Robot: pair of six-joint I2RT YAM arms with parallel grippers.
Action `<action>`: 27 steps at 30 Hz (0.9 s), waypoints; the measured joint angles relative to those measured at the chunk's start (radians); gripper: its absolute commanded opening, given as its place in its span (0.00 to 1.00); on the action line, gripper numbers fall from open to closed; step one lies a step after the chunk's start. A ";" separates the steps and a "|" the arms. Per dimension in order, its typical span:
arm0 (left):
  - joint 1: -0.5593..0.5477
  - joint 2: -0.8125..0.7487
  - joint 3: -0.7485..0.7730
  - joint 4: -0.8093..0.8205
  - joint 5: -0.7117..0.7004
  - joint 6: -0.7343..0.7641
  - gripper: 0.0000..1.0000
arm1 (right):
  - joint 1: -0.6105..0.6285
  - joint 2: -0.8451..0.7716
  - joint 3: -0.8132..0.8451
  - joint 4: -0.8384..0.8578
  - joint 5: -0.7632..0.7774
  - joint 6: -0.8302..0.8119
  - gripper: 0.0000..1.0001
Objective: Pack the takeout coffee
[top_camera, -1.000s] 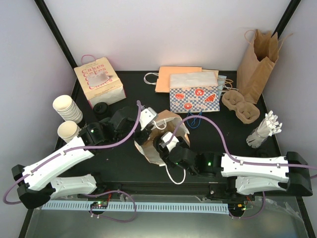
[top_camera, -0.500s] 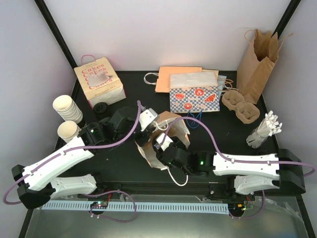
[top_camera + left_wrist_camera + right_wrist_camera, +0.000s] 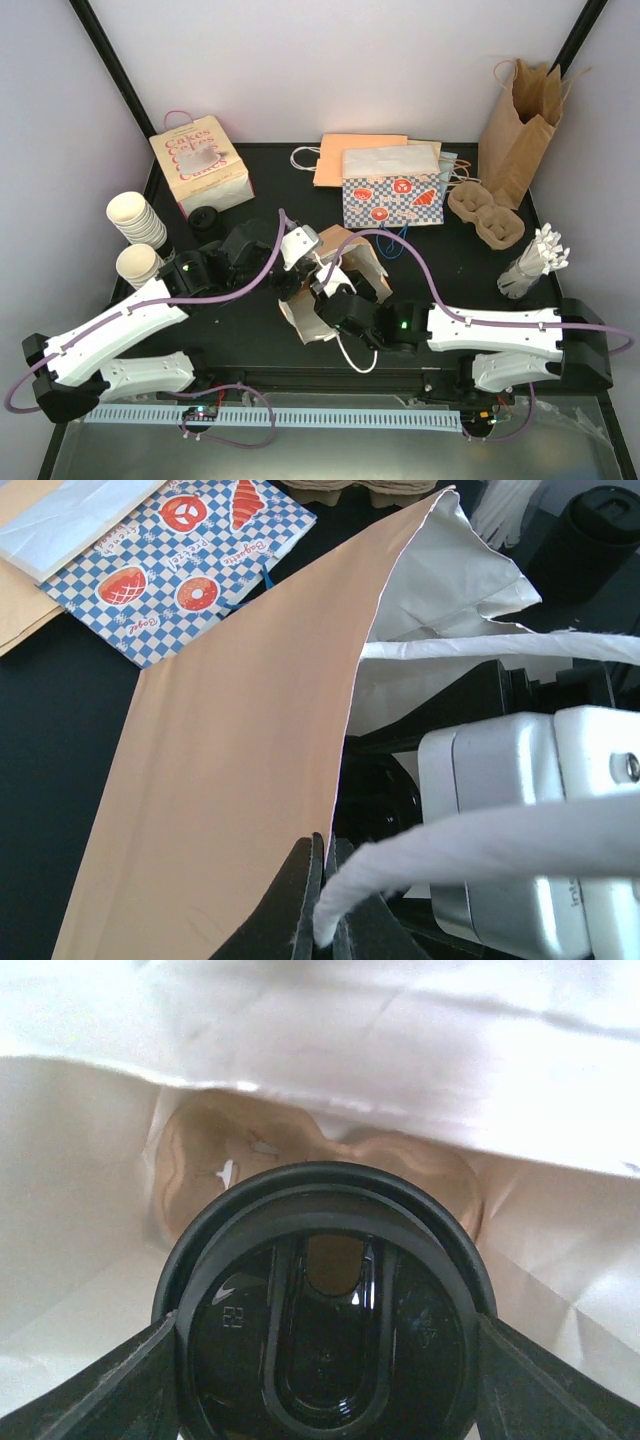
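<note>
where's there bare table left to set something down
Bare table lies between the cake box and the orange bag at the back, and between the cup tray and the right arm. The middle is crowded around the open paper bag.

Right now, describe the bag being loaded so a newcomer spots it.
On the black table, look centre, where both arms meet. The bag stands open there, tan outside, white inside, left gripper pinching its rim. Unlike the blue-checkered bag behind or the upright brown bag rear right, it's plain and held by a gripper.
</note>
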 measured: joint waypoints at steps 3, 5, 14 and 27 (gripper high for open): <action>-0.002 0.000 0.000 0.000 0.003 0.002 0.02 | 0.000 0.010 0.020 -0.012 0.022 0.017 0.64; -0.006 0.000 0.000 0.000 0.004 0.003 0.01 | 0.000 0.014 0.024 -0.014 0.034 0.021 0.64; -0.012 -0.020 -0.005 -0.005 0.007 0.003 0.02 | 0.002 0.047 0.018 -0.012 0.040 0.022 0.64; -0.012 -0.039 -0.025 -0.004 0.052 0.003 0.02 | 0.075 0.054 -0.055 0.079 0.075 -0.064 0.64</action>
